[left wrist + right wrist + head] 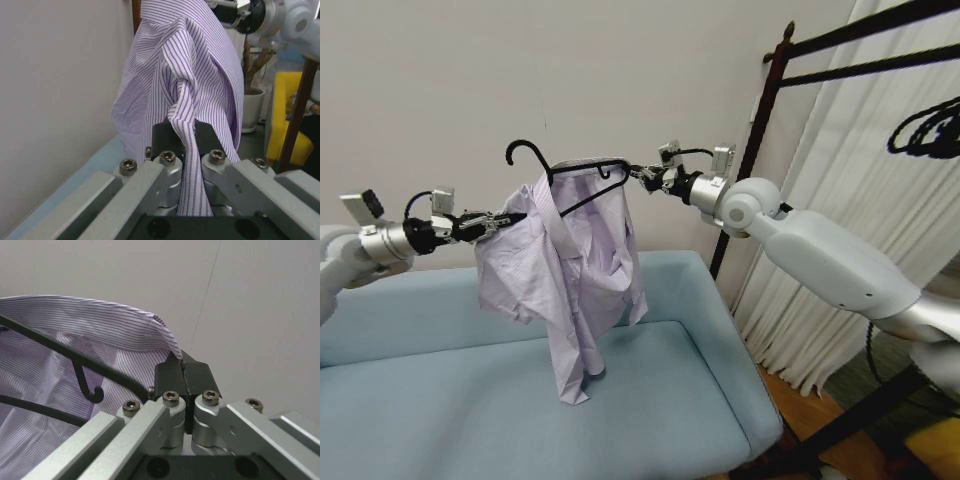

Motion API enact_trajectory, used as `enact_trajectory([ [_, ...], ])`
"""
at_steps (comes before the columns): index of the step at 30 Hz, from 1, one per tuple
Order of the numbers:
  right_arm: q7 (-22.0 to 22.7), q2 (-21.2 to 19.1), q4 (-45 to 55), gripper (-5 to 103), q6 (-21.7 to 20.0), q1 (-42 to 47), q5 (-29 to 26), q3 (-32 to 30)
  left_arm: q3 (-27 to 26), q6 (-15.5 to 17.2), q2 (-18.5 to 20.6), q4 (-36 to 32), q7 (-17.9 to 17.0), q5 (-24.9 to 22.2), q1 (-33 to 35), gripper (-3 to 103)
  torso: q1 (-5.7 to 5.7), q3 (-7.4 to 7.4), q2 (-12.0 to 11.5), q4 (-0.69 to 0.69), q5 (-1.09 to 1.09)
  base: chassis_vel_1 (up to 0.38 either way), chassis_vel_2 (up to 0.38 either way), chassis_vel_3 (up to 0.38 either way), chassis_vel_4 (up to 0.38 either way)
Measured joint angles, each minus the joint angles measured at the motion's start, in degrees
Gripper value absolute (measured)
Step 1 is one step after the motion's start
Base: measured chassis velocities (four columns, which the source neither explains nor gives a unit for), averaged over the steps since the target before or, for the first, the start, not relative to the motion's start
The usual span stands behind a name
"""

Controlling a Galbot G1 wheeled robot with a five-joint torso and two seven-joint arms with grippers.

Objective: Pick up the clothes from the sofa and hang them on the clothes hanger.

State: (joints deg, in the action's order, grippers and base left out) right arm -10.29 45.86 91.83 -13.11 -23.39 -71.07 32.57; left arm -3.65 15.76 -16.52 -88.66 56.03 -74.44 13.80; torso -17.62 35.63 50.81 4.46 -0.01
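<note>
While the shirt (575, 280) is held in the air above the sofa (440, 400), it is gripped from both sides. The left gripper (510, 217) is seen at the shirt's left shoulder, and in the left wrist view its fingers (167, 137) are pressed together on a bunched, twisted fold of the striped cloth. The right gripper (638, 176) is placed at the opposite upper corner of the shirt. In the right wrist view its fingers (170, 375) are closed against each other on the edge of the cloth. The hanger (535, 155) is not caught between them.

The hanger is lodged in the top of the shirt and is tilted. Its hook is turned up and sticks out above the left shoulder, while its black arms run towards the right gripper. A small notch hook on one arm is shown close to the right gripper's fingers in the right wrist view.

The body of the shirt hangs down loosely between the two grippers. Its lowest hem is seen just over the seat cushion, and contact with the cushion cannot be judged. A dark clothes rack (770, 90) stands beside the right end of the sofa, in front of a pale curtain (820, 300), well apart from the shirt.
</note>
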Motion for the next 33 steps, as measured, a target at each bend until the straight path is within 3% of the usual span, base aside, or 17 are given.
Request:
enact_trajectory([
  [17,0.4,0.0,-0.9,0,0.8,-0.7,6.4,0.7,-0.2,2.7,0.2,-3.8,-6.3,4.4,-4.2,2,-0.01,0.00,0.0,0.02,0.01,0.000,0.000,0.000,0.000],
  [21,0.8,-0.6,-0.9,0,1.0,-0.1,8.1,0.6,-0.7,3.8,1.1,-5.4,-9.7,4.6,-4.7,2,0.00,0.00,0.0,0.01,0.01,0.000,0.000,0.000,0.000],
  [24,0.9,-1.0,-0.8,0,1.1,0.4,8.9,0.3,-0.9,5.8,1.9,-7.9,-15.1,4.0,-5.8,2,0.00,0.00,0.0,0.01,0.01,0.000,0.000,0.000,0.000],
  [33,2.9,-0.1,-1.8,0,1.8,0.7,12.5,-0.5,-0.1,10.6,4.3,-12.5,-19.4,2.9,-9.1,2,0.00,0.00,0.0,-0.01,0.01,0.000,0.000,0.000,0.000],
])
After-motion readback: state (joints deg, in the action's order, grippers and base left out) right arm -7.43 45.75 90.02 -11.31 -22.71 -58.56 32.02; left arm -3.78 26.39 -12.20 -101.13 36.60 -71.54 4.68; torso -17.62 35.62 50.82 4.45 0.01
